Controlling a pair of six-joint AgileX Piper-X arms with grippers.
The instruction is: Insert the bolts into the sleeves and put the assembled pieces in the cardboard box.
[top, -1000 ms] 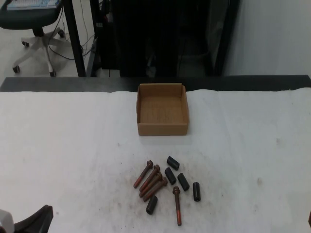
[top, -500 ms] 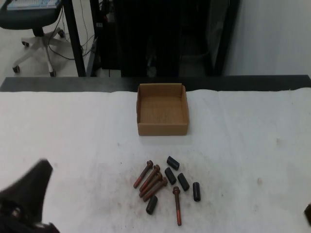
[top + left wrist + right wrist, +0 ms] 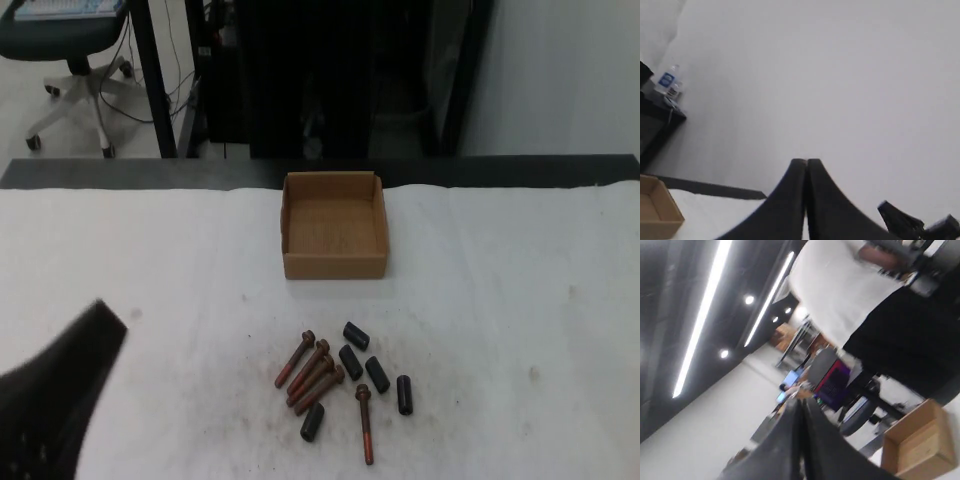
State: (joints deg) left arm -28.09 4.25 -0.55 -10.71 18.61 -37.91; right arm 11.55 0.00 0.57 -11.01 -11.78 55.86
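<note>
A shallow cardboard box (image 3: 334,266) is sitting open-topped on the white cloth (image 3: 520,280) that is covering the bench. On the near side of the box, a little apart from it, five rusty bolts and five short black sleeves are lying loose, each bolt bare and each sleeve on its own. Four bolts (image 3: 312,372) are lying side by side in a slanted bunch. The fifth bolt (image 3: 365,425) is lying alone, farther from the box, its head pointing toward the box. The sleeves (image 3: 377,374) are lying scattered just beside the bolts, one of them touching the bunch's near end. A dark arm (image 3: 60,400) is showing well apart from the box, off to its near left. The left gripper (image 3: 806,162) is holding its fingers pressed together, gripping nothing, with the box low to one side. The right gripper (image 3: 802,402) is likewise pinched closed on nothing, the box lying beyond it.
</note>
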